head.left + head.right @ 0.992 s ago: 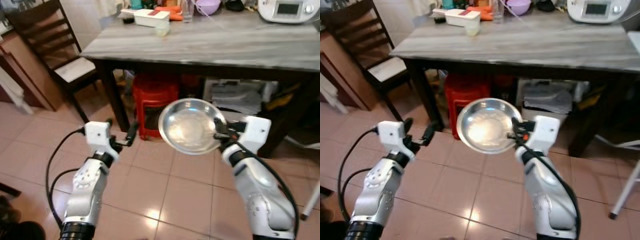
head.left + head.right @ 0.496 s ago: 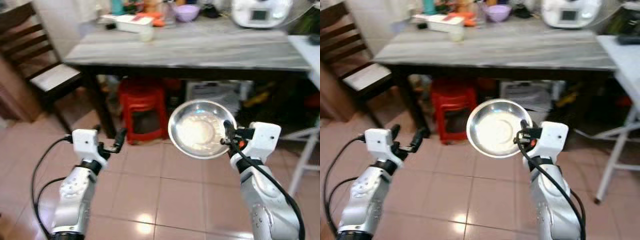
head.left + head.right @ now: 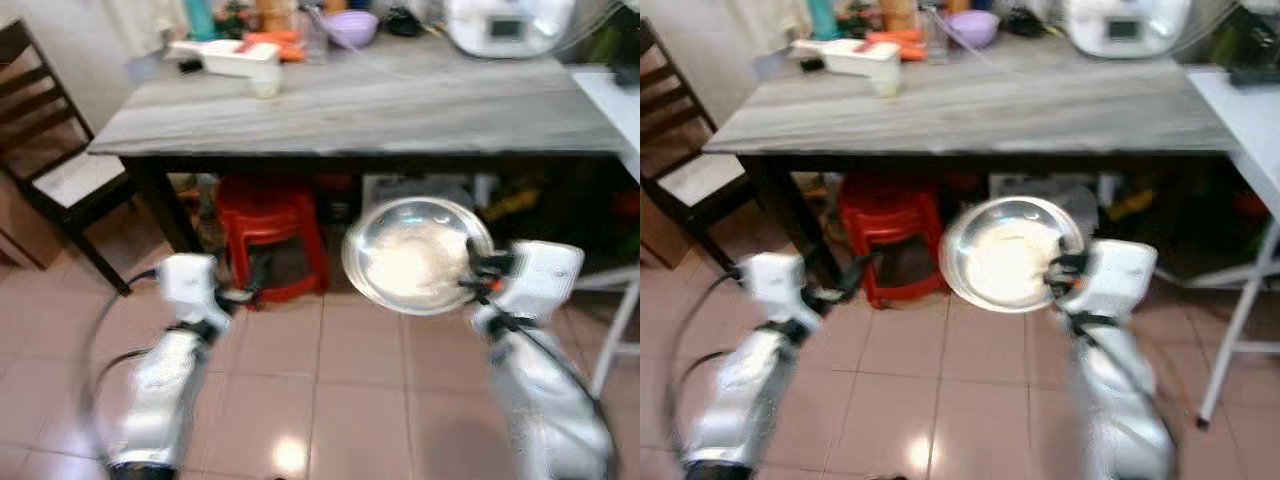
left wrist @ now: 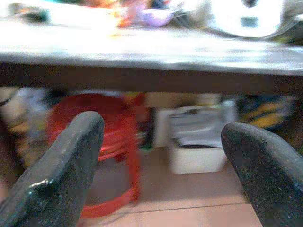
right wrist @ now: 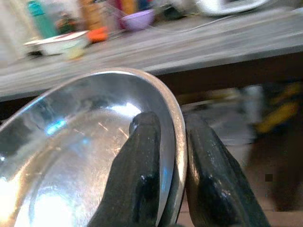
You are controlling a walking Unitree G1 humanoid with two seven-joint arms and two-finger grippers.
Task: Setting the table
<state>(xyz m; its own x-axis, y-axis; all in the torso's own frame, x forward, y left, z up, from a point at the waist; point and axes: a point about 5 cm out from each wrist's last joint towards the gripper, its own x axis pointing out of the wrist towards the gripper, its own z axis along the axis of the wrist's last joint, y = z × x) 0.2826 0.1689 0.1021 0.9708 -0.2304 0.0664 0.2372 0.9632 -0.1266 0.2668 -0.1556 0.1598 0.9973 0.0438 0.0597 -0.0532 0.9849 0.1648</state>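
Right gripper [image 5: 163, 156] pinches round shiny steel plate [image 3: 415, 255] rim | left gripper [image 4: 161, 156] wide apart, empty | grey-grained table [image 3: 400, 100]

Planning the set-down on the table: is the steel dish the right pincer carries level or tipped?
Tipped. The steel dish faces the head camera, its hollow in full view, with the right pincer clamped on its rim.

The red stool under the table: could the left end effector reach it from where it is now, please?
Probably yes: the open left end effector faces the red stool with bare floor between, though the table edge overhangs it.
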